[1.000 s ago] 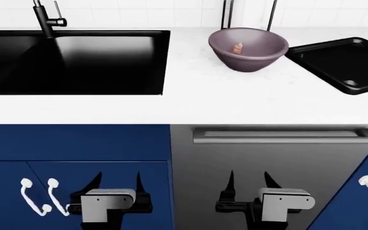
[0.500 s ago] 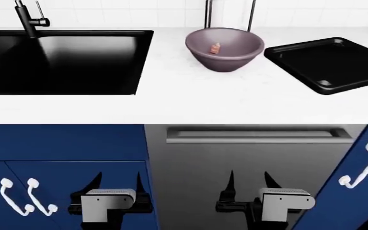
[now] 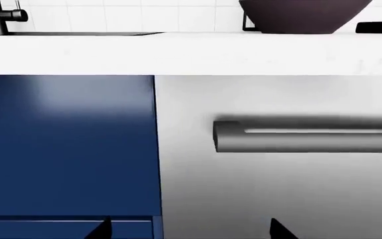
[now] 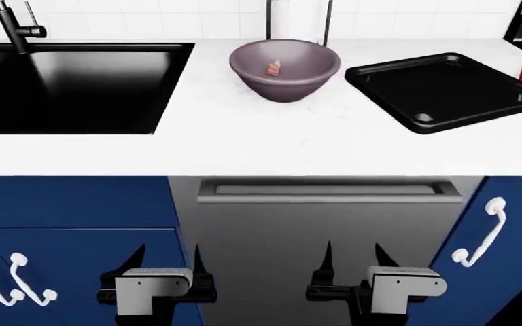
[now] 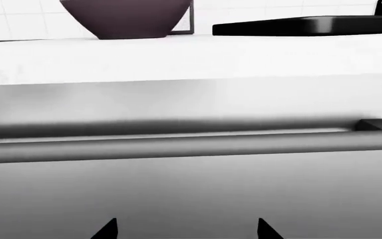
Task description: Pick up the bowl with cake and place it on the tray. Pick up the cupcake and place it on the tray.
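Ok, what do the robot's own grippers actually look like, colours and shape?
In the head view, the left gripper and right gripper look alike: a boxy light-grey body with a fine ribbed strip on top, set on a black mount, carrying two thin black fingers that taper to sharp points. No cables or markings show. The wrist views catch only the black fingertips.

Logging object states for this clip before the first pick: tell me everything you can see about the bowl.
The bowl is a wide, round, mauve-grey bowl with smooth matte sides that taper to a narrower base. It stands upright on the white counter, between the black sink and the black tray, apart from both. A tiny tan-pink piece of cake lies inside it. No gripper touches it. Both wrist views show only its outside from low down.
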You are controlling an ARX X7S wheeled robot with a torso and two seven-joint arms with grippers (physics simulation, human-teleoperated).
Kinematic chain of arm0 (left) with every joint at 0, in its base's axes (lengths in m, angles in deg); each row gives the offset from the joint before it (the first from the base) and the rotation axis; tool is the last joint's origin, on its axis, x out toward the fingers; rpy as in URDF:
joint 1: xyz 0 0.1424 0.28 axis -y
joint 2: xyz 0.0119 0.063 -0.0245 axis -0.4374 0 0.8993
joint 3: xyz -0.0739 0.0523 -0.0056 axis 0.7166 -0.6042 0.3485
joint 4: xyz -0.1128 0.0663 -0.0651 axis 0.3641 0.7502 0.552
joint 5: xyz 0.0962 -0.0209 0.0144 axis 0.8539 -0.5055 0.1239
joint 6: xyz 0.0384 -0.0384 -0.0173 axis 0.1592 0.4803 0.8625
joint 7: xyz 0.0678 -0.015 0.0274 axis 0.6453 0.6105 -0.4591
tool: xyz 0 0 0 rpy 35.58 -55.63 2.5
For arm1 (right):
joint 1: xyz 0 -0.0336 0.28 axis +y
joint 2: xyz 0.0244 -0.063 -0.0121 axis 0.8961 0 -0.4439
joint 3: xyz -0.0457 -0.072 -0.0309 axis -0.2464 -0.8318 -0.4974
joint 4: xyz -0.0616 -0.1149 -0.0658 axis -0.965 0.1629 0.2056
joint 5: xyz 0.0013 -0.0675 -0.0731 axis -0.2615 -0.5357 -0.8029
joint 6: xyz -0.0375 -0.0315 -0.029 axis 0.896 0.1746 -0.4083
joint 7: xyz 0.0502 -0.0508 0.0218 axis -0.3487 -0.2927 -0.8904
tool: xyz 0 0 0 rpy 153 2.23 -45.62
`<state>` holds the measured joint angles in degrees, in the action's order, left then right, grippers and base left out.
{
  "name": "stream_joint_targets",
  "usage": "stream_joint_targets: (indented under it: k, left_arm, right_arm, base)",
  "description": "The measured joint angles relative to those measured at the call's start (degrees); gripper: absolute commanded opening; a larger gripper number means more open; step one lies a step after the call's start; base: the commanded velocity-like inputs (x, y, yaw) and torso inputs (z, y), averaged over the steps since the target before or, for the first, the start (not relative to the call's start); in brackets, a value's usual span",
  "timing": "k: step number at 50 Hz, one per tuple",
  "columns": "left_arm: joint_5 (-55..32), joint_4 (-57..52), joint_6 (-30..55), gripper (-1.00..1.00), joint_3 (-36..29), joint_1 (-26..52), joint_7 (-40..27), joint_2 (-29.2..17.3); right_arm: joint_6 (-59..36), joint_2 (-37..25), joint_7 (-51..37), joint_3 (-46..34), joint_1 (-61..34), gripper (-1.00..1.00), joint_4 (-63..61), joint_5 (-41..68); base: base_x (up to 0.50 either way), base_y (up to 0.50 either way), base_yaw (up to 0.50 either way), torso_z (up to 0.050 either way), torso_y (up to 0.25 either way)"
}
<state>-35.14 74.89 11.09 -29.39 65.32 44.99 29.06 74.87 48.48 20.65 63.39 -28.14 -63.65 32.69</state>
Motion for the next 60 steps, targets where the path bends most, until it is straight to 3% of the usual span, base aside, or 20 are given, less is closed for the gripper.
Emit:
stream_joint_targets:
  k: [60]
  left_arm:
    - [-1.9,0.3,-0.4,1.00,-2.2,0.4,-2.0,-1.7]
  right_arm:
    - [0.3,-1.7,-2.3,-2.3,-0.4,1.00,0.2,1.8]
  base:
    - [-0.02,-0.26,0.00,0.000,0.000]
